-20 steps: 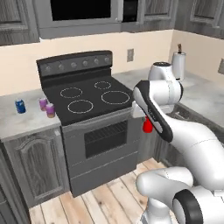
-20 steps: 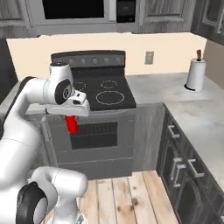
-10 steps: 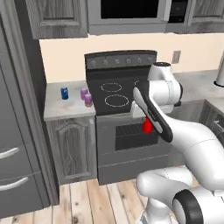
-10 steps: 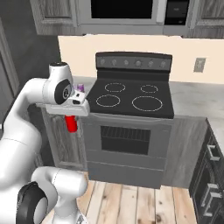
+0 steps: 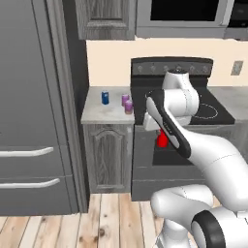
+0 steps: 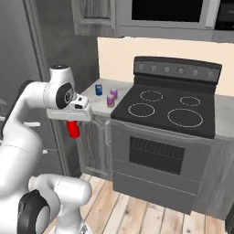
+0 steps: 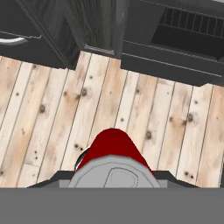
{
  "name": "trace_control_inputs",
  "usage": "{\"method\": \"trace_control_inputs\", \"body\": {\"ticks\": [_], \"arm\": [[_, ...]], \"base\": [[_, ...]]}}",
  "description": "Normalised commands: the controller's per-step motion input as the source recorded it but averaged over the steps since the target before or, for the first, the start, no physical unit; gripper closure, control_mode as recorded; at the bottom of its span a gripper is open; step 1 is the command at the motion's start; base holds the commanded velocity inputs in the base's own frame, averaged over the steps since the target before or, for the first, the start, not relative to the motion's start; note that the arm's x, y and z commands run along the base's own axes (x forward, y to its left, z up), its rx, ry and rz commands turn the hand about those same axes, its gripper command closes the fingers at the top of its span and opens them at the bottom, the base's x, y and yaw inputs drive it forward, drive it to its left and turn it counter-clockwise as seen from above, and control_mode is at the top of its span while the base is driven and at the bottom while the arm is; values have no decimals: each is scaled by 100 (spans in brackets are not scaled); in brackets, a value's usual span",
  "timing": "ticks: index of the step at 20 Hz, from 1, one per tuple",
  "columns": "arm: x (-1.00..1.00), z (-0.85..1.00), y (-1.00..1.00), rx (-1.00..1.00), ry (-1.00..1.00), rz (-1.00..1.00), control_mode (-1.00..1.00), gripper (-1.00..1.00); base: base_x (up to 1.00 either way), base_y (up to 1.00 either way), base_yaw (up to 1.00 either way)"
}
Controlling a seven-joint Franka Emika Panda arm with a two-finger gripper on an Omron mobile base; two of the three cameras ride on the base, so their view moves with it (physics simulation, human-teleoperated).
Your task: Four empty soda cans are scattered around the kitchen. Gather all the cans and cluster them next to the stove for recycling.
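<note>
Here, pale marble counter (image 5: pixel 104 111) beside black stove (image 6: pixel 169 112), plank floor (image 7: pixel 144 118) below.

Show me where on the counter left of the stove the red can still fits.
The counter is bare along its front edge and left part, toward the refrigerator. It is crowded by the stove, where two purple cans stand close together, the blue can behind them to their left.

red can (image 6: pixel 72 129) held upright in gripper (image 6: pixel 73 132) | blue can (image 5: pixel 105 97), two purple cans (image 5: pixel 127 103) on counter beside stove (image 6: pixel 169 109)
</note>
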Motion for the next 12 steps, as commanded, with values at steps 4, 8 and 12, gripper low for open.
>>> {"method": "trace_control_inputs", "body": {"ticks": [4, 8, 12], "arm": [[0, 0, 0, 0, 0, 0, 100, 100], [0, 0, 0, 0, 0, 0, 100, 100], [0, 0, 0, 0, 0, 0, 100, 100]], "base": [[55, 21, 27], [63, 1, 21], [61, 0, 8]]}}
